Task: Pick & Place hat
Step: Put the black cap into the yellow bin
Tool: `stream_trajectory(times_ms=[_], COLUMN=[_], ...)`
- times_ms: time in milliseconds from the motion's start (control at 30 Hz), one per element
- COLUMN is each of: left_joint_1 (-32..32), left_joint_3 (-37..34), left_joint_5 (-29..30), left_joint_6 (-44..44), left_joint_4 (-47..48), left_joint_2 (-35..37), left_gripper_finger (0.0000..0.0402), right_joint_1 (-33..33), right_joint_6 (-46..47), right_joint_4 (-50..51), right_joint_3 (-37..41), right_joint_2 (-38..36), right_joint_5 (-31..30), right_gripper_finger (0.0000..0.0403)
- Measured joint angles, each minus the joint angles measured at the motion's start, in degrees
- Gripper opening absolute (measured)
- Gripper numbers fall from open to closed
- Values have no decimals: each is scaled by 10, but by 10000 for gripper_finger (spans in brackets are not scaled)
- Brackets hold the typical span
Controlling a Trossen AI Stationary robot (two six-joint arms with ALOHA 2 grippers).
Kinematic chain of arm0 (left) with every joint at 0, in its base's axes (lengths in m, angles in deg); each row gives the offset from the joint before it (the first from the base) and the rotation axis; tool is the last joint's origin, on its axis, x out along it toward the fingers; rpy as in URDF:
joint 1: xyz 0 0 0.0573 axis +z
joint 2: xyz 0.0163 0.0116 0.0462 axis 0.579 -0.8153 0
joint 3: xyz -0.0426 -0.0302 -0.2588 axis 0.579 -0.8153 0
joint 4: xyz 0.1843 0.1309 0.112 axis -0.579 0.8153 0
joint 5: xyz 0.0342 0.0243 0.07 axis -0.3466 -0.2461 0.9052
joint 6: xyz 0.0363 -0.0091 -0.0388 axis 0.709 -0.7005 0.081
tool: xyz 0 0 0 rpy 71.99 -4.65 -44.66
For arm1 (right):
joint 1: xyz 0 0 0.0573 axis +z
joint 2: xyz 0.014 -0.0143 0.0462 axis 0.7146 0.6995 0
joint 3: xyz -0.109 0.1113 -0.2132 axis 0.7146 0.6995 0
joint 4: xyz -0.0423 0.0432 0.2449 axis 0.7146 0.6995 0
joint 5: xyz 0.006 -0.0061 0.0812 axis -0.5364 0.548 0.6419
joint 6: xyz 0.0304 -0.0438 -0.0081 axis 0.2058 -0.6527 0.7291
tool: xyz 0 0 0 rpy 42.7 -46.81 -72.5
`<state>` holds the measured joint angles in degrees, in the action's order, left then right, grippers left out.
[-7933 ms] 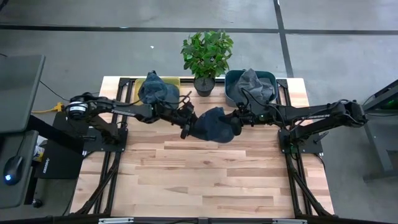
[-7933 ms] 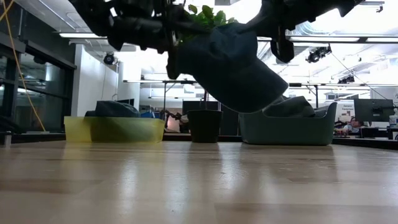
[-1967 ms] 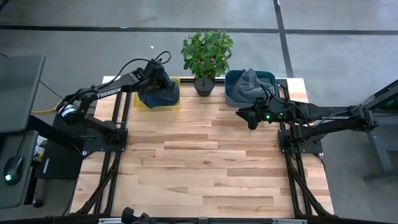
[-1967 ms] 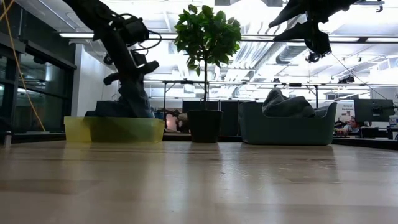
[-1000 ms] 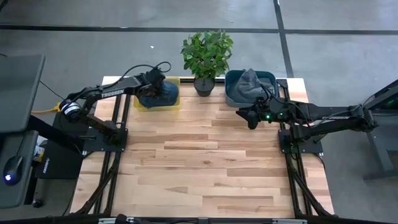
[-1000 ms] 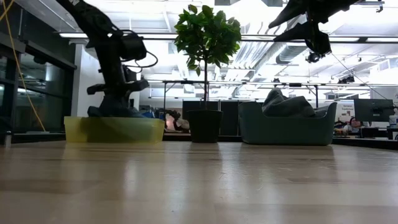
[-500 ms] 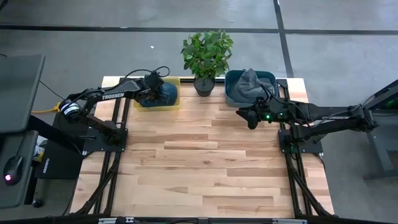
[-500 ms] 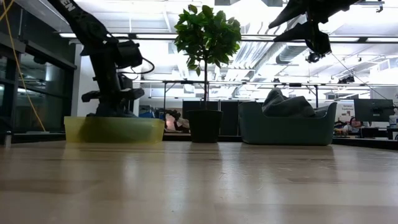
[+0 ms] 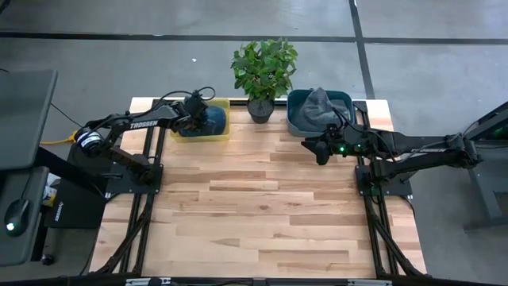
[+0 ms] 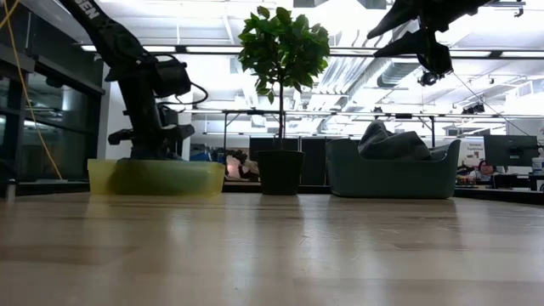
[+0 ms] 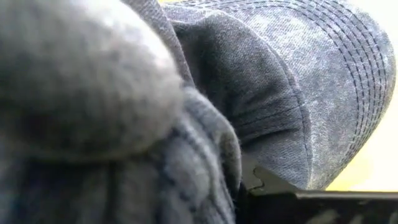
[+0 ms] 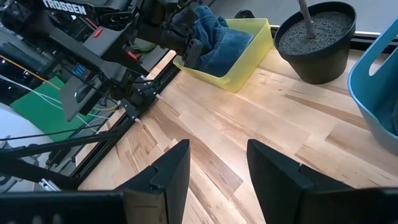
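The blue hat (image 9: 208,121) is seen lying in the yellow tray (image 9: 225,132) at the worktop's (image 9: 262,199) back left, directly beneath the left hand (image 9: 193,116), which is clamped on its cloth; the right hand (image 9: 319,152), half-spread and empty, is held well apart.

Along the table's (image 9: 262,206) far edge, a tray (image 9: 222,131) is sitting at the left, a potted plant (image 9: 263,71) in the middle and a bin (image 9: 295,123) at the right. A hat (image 9: 211,119) is lying in the tray, with the left end effector (image 9: 193,119) down in it; more hats (image 9: 317,105) are lying in the bin. The right end effector (image 9: 321,148) is hanging just in front of the bin, well apart from the tray.
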<state>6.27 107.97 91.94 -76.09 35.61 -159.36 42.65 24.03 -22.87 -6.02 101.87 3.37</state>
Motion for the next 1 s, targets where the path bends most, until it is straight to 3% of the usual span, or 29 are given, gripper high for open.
stream_trajectory(times_ms=[167,600,767,1000], left_joint_1=[0,0,0,0], left_joint_3=[5,48,70,103], left_joint_5=[-1,-40,-40,-40], left_joint_6=[15,80,93,106], left_joint_4=[0,27,51,97], left_joint_2=[-1,-2,-1,-1], left_gripper_finger=[46,194,218,223], right_joint_1=[0,0,0,0], right_joint_6=[0,0,0,-2], right_joint_4=[0,7,7,7], right_joint_3=[0,0,0,0], right_joint_2=[0,0,0,0], right_joint_5=[4,10,10,9], right_gripper_finger=[154,154,154,154])
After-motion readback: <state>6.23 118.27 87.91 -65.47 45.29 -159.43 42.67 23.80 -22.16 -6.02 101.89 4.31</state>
